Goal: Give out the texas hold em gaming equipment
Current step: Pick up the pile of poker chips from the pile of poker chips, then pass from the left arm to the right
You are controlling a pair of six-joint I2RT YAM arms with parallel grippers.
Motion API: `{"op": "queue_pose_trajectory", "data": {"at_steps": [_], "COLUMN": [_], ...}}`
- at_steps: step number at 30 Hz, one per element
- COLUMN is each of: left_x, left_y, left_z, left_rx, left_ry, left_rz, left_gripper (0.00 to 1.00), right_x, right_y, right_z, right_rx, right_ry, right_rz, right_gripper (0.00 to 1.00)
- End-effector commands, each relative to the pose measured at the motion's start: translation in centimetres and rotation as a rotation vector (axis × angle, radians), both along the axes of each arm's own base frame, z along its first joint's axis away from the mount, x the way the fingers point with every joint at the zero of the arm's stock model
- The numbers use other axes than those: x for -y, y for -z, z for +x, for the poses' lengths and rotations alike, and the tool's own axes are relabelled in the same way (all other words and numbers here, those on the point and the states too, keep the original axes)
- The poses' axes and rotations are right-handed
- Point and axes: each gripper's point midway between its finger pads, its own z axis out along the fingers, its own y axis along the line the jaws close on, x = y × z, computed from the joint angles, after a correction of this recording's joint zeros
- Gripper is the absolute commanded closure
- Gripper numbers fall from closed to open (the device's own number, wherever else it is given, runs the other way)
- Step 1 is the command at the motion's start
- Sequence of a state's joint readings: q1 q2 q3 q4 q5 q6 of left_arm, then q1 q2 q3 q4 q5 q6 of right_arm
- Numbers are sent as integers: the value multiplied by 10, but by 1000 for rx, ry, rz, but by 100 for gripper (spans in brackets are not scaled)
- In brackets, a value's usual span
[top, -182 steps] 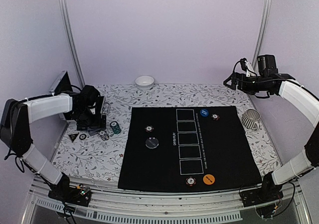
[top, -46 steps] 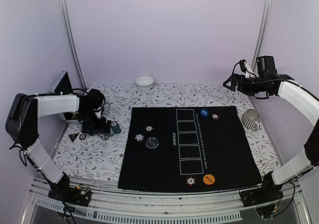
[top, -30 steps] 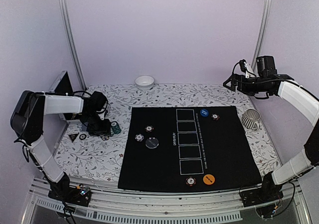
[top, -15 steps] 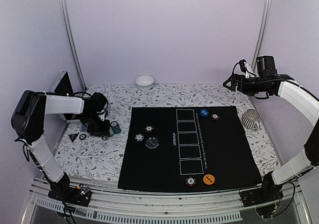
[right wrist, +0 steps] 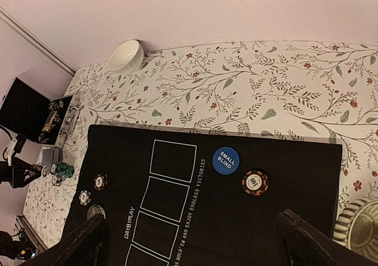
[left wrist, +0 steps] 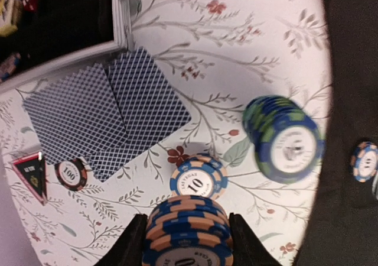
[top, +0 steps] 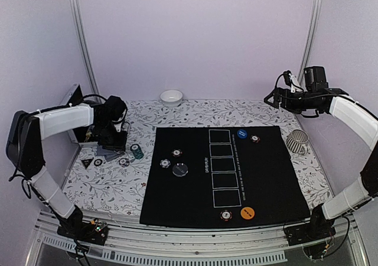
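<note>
Floral-cloth counter point(top: 106, 183) w/ a black mat point(top: 266, 177) over its middle & right. The left fingers point(left wrist: 134, 248), near the counter's left edge, were clamped on a stack of blue-&-orange poker chips point(left wrist: 186, 233).

On the cloth close by:
- a few stacked blue-&-orange chips, the top one marked 10 point(left wrist: 198, 180)
- a green-&-blue chip stack point(left wrist: 283, 139) just beside the mat's left edge
- two blue-backed playing cards point(left wrist: 112, 109), overlapping, just beside an open case point(left wrist: 59, 18)
- a dark chip marked 100 point(left wrist: 71, 174)

The right fingers point(right wrist: 82, 245) were wide apart w/ nothing between them, raised over the counter's far right corner.

On the mat:
- a blue SMALL BLIND button point(right wrist: 225, 159) near the far edge, w/ a red chip point(right wrist: 255, 182) just beside it
- an orange button point(top: 247, 213) & another chip point(top: 225, 215) at the near edge
- a dark disc point(top: 180, 169) & two chips point(top: 165, 163) toward the left side

A white bowl point(top: 171, 97) sat at the counter's far edge.
</note>
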State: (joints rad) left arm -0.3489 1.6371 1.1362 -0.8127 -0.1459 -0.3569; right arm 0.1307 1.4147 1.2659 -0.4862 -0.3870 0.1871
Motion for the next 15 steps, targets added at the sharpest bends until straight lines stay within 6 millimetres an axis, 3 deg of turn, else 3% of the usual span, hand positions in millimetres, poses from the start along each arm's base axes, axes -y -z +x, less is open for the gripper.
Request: {"op": "queue_pose_trajectory", "data": {"at_steps": [1,4,7,13,15], "left_x": [37,88,138,220,240], "left_y": [-63,-98,-125,-154,-153], "left_z": [-4,-13,-25,-49,-60], "left_rx": [93,153,191,245,237], "left_ry": [148,319,464,699,783], "left_rz": [40,19,-24,-65,-64], "left_gripper": [100,100,100,100,100], "right_x": [-7,-20,-48,-151,-183], "right_y": [-29,-38,-43,-15,-6], "right_z": [-6,-11,-24,-61,-78], "right_rx": [59,63,47,-138,-199], "right_ry": [-35,-93,-215,-465,-566], "right_rz": [52,119,279,433,458], "right_gripper": [1,1,3,14,19]}}
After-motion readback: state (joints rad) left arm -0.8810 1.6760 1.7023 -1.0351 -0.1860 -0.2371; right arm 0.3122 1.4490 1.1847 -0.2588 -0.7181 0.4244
